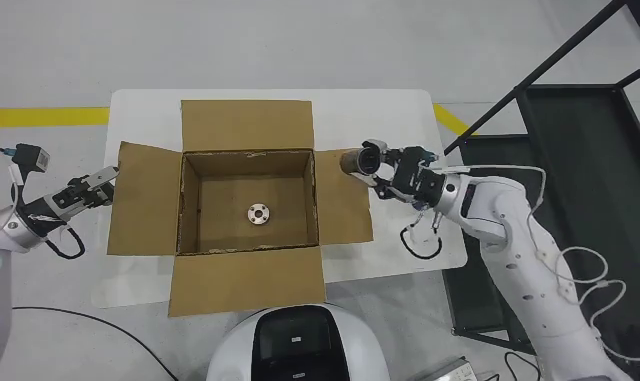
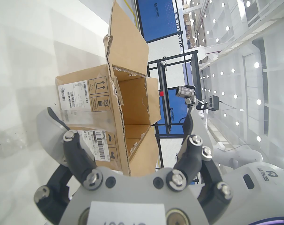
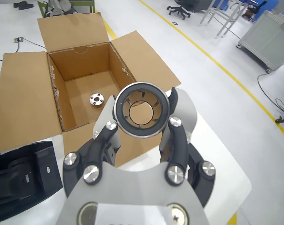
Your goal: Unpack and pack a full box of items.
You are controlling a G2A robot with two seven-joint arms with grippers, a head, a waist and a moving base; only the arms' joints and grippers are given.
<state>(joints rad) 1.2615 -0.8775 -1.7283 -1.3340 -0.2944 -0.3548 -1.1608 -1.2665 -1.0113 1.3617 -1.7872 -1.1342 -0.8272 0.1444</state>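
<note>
Steel hollow cylinder [image 3: 120, 115], dark-rimmed, ribbed inside | held by right pincer [image 3: 142, 108] | left pincer [image 2: 120, 114] wide

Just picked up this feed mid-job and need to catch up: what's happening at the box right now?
The right gripper is shut on a metal ring, holding it above a side flap of the open cardboard box on the white table. One small metal disc lies on the box floor. The left gripper is open and holds nothing, at the outer edge of the opposite flap.
</note>
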